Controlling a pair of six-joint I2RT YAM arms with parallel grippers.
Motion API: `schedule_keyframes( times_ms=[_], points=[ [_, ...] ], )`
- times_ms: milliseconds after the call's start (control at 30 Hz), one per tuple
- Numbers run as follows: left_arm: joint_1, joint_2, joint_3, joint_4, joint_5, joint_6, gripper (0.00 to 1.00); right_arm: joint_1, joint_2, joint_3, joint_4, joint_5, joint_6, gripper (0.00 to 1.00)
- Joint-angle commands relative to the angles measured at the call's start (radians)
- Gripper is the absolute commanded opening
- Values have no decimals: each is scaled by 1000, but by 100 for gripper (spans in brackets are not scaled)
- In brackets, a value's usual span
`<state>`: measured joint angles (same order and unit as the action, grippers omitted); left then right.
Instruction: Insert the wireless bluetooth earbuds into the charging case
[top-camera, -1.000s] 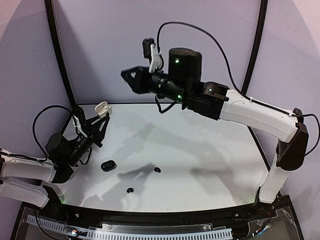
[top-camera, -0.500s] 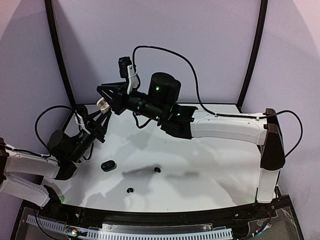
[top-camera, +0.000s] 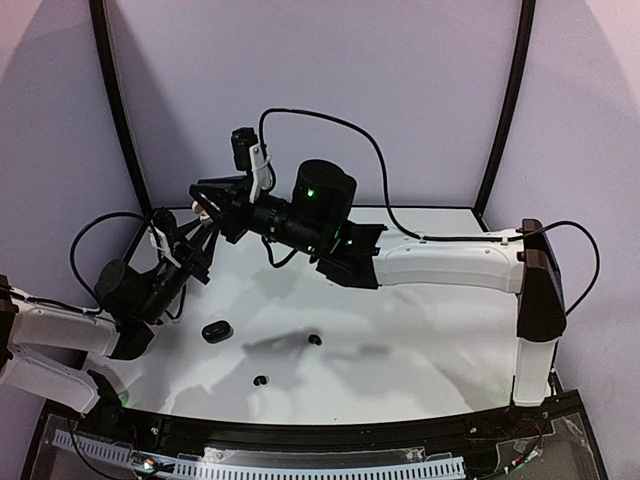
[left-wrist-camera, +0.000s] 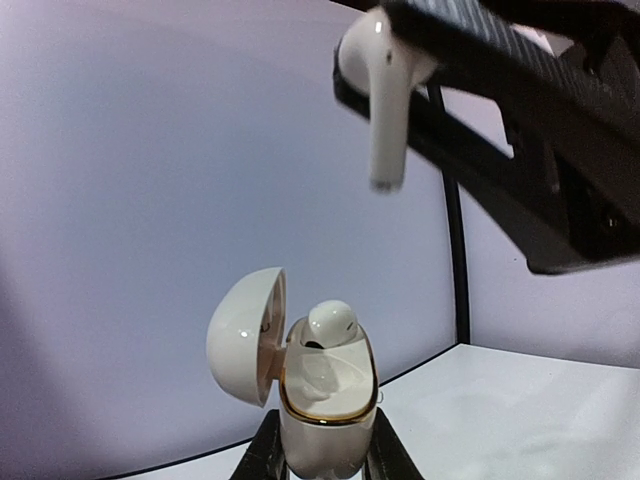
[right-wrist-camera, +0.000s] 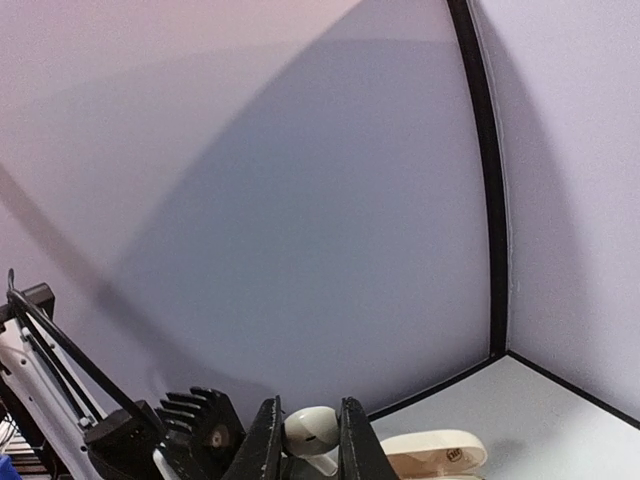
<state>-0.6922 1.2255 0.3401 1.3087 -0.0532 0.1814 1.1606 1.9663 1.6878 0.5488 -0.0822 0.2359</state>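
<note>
My left gripper (left-wrist-camera: 322, 458) is shut on the base of an open white charging case (left-wrist-camera: 325, 400), held upright above the table's far left. The lid (left-wrist-camera: 245, 335) hangs open to the left, and one white earbud (left-wrist-camera: 332, 322) sits in the case. My right gripper (right-wrist-camera: 308, 438) is shut on the second white earbud (right-wrist-camera: 312, 428), stem down, just above and to the right of the case (left-wrist-camera: 385, 100). From the top both grippers meet at the case (top-camera: 202, 211). Two black earbuds (top-camera: 314, 340) (top-camera: 261, 381) lie on the table.
A closed black case (top-camera: 215, 330) lies on the white table (top-camera: 420, 330) left of centre, near my left arm. Black frame posts (top-camera: 117, 110) stand at the back corners, with purple walls behind.
My right arm has swung left and down, bringing the white earbud over the open case. My left gripper has lifted the case slightly towards it.
</note>
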Motion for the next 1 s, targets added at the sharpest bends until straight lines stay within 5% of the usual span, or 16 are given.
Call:
schedule_keyframes(
  times_ms=[0, 967],
  points=[
    [-4, 7, 20, 150, 5, 27, 1, 9, 23, -36, 88, 18, -10, 0],
    [-4, 34, 41, 200, -29, 75, 1, 20, 98, -70, 237, 188, 136, 0]
  ],
)
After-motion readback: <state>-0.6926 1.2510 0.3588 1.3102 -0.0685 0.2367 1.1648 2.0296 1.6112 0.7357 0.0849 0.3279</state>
